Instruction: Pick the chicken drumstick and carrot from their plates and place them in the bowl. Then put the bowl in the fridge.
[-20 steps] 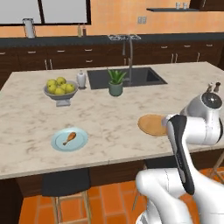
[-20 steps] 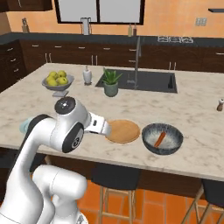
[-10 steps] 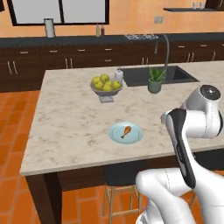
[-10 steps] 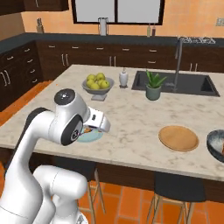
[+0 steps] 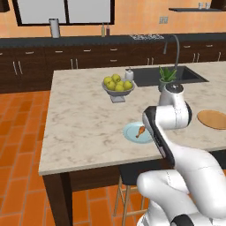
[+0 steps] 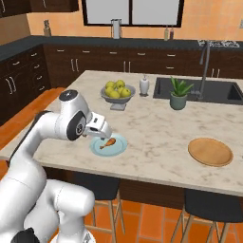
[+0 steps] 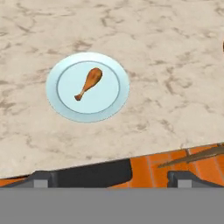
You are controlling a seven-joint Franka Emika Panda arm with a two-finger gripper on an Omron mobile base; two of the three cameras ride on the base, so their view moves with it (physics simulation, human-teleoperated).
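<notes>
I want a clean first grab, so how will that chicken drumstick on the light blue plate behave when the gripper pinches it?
The chicken drumstick looks stiff, so it should probably hold its shape. Its plump rounded end may slip or roll between narrow fingers; the thin bone end gives little to pinch. It lies loose on the smooth light blue plate, so a glancing touch could skid it sideways.

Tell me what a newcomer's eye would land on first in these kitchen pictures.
First, the big white arm bent over the near edge of the marble island, its gripper just above the light blue plate. On that plate lies the chicken drumstick, alone and untouched. Beyond it stand the grey footed bowl of yellow-green fruit towards the sink, and the tan wooden plate near the front edge to the right.
</notes>
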